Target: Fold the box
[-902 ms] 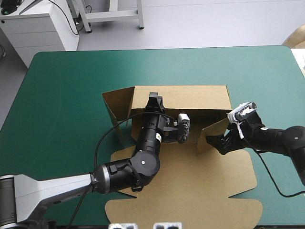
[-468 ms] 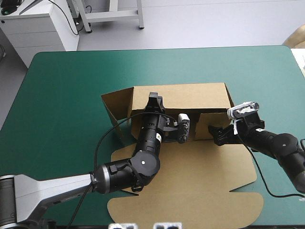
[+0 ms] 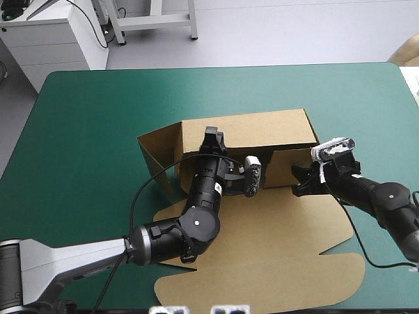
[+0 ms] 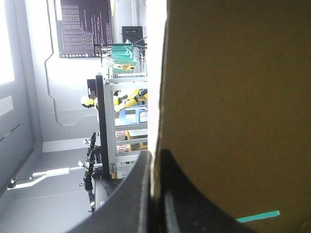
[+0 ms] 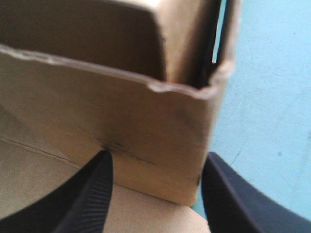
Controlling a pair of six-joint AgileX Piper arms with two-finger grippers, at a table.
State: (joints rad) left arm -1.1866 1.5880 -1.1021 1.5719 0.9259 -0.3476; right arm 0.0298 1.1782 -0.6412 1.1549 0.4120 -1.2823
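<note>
Brown board stands between the spread fingers of my right gripper [image 5: 155, 164]: a side flap of the box [image 5: 121, 107], upright just ahead. My left gripper [image 4: 154, 161] is clenched on the raised far wall. I judge this the wall-raising step; next, tuck this flap inward. Only my left arm [image 3: 196, 222] crowds the box floor; teal-green cover [image 3: 98, 118] lies beyond.

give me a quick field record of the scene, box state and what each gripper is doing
surface: table, teal-green cover
box: brown, partly folded, near panels flat on the table
far wall: raised
left flap: raised, splayed outward
right flap: raised, folded in toward the far wall
left gripper: shut on the box, far wall's edge between its fingers
right gripper: open, fingers apart at the right flap's outer face
</note>
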